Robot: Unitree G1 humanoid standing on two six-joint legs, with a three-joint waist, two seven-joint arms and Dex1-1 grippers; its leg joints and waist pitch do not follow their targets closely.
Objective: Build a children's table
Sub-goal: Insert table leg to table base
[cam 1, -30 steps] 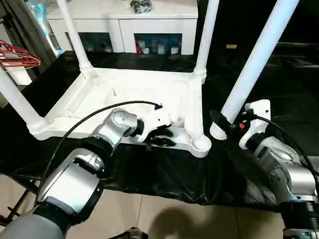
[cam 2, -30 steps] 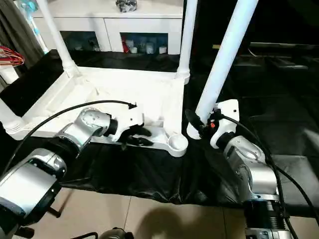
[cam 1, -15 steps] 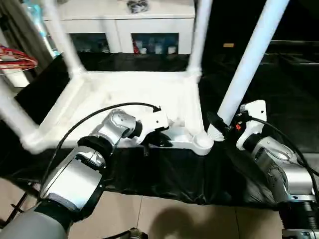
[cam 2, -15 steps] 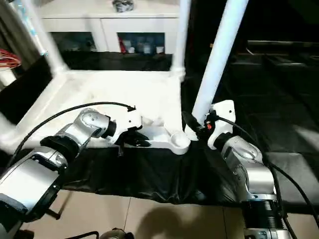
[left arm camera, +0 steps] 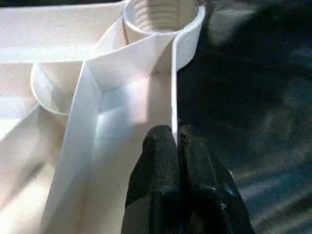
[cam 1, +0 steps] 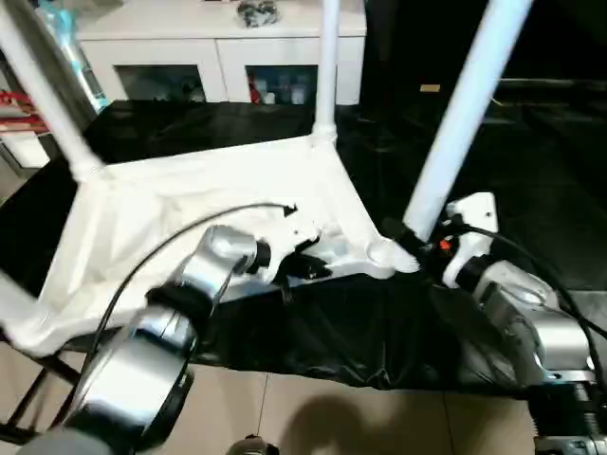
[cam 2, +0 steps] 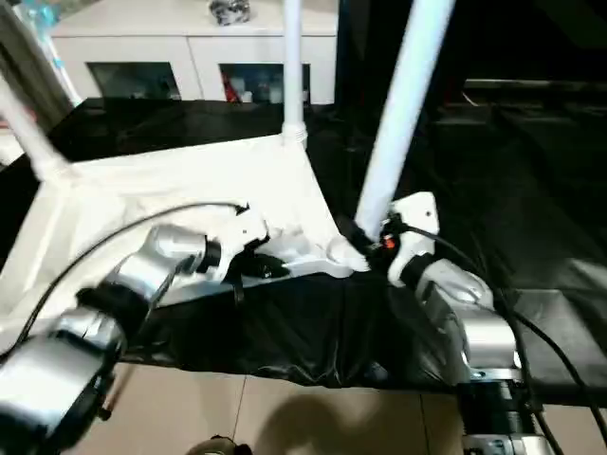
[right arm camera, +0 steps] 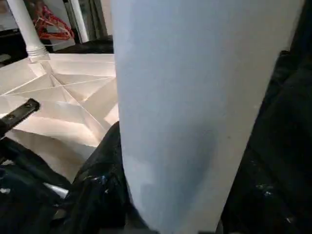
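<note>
The white tabletop (cam 1: 190,204) lies upside down on the black-covered surface (cam 1: 360,322), ribbed underside facing up, one rounded corner socket (cam 1: 381,252) at its near edge. The left tool (left arm camera: 176,146) is clenched on the thin upright rim of that near edge, its black fingers (left arm camera: 158,161) pressed together with the rim wedged between their tips. The left wrist view shows what the head views do not: the socket's threaded inner wall, just beyond the grip, and the slanting ribs that run into it.

Just beside that socket, the right tool (cam 1: 417,248) grasps the lower end of a loose white leg (cam 1: 455,118), which leans up and away toward the far right. The right wrist view has the leg's shaft close up, with the diagonal ribs of the tabletop beyond it.

Farther off, fitted legs rise from the tabletop's corners: one (cam 1: 327,57) at the far corner, another (cam 1: 43,95) at the left. Behind stands a white cabinet (cam 1: 218,47).
</note>
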